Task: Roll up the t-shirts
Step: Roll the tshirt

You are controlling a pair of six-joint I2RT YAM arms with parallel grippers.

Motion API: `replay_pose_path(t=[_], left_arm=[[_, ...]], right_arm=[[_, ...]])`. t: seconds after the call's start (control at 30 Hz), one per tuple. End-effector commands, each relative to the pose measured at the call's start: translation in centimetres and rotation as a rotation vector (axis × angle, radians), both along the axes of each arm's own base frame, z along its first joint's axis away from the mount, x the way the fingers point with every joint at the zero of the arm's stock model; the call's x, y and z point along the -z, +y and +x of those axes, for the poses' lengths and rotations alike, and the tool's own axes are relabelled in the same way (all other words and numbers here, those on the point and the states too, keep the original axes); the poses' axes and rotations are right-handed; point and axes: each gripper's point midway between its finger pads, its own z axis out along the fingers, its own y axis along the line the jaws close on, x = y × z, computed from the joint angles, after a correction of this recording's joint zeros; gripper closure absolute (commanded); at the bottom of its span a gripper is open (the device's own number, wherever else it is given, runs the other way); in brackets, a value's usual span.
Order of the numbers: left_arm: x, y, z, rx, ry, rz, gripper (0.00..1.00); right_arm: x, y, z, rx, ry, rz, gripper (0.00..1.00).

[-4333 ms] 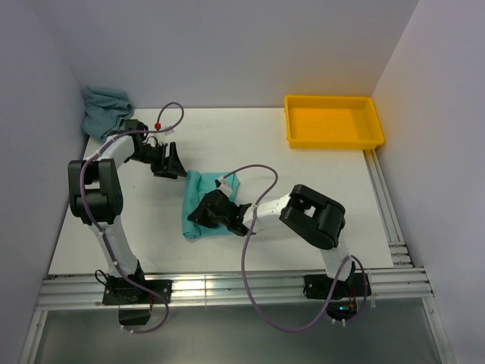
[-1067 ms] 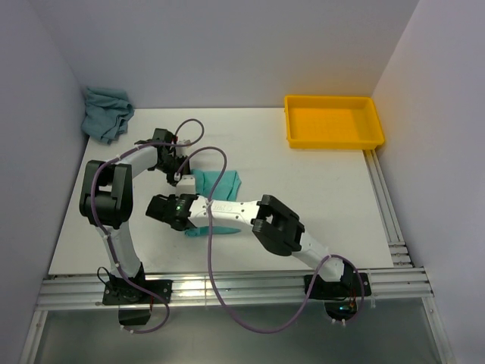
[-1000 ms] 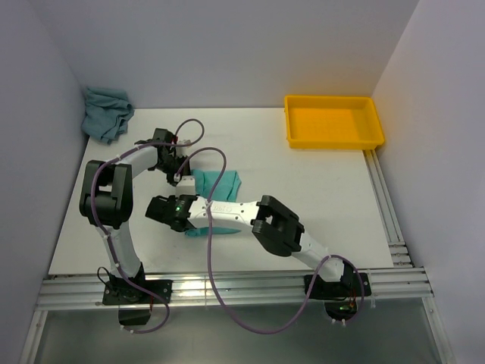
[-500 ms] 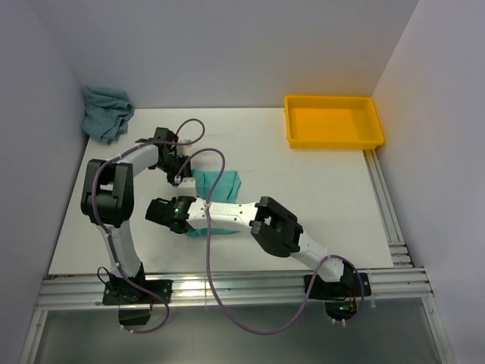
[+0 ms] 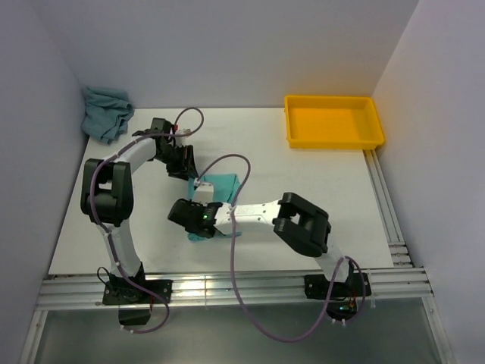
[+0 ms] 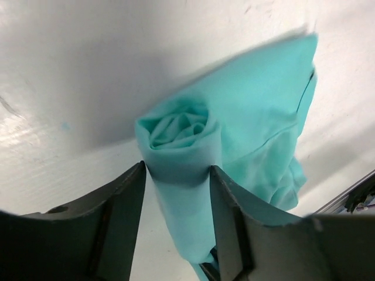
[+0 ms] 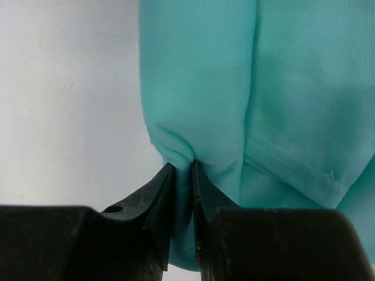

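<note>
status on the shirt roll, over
Left fingers open astride rolled end of mint t-shirt. Right fingers pinched on its edge. Grey-teal t-shirt bunched far left corner, untouched. Nothing in the way.

The worktop (image 5: 318,189) lies bare across its middle and right, from the right arm (image 5: 258,211) up to the tray (image 5: 290,125), which blocks the far right corner. The grey shirt (image 5: 104,112) fills the far left corner against the wall (image 5: 45,114). The left half is crowded. Both arms reach in to the mint shirt (image 5: 225,184), the right arm lying low across the near side with its cable (image 5: 247,173) arching over the shirt. The left fingers (image 6: 117,199) straddle the roll's far end, fabric filling the gap between them. The right fingers (image 7: 158,193) pinch its near end. A strip of bare worktop shows left of the roll, between it and the left arm (image 5: 106,193).
</note>
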Motion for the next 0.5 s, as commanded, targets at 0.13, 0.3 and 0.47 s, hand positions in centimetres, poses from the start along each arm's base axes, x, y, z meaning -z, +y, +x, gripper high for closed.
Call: replay_pose_path(t=[0.13, 0.3, 0.47], left_arm=[[-5.1, 0.7, 1.9, 0.043, -0.136, -0.129, 0.43], [-5.5, 1.7, 0.7, 0.073, -0.129, -0.201, 0.42], [-4.9, 1.1, -1.4, 0.166, -0.122, -0.312, 0.40]], right_arm=[[-1.4, 1.6, -1.6, -0.070, 0.148, 0.526, 0.82], [-0.8, -0.7, -1.3, -0.019, 0.188, 0.679, 0.82], [-1.4, -1.4, -1.1, 0.036, 0.226, 0.919, 0.82]])
